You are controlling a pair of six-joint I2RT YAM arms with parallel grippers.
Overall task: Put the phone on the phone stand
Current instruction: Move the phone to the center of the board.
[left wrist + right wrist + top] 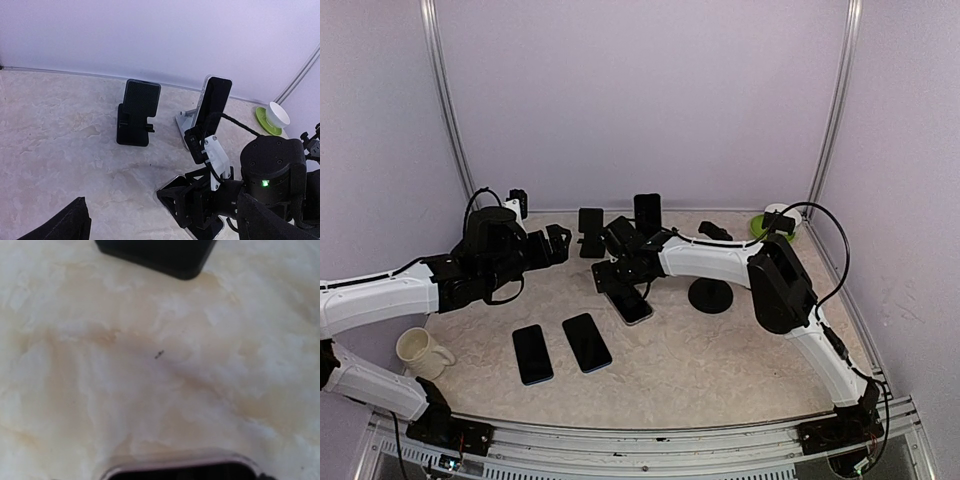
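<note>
Phone [634, 306] partly beneath right hand [616, 280]

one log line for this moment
left gripper: open, empty | right gripper: low over phone lying flat on table, grip unclear | task: phone not yet placed
</note>
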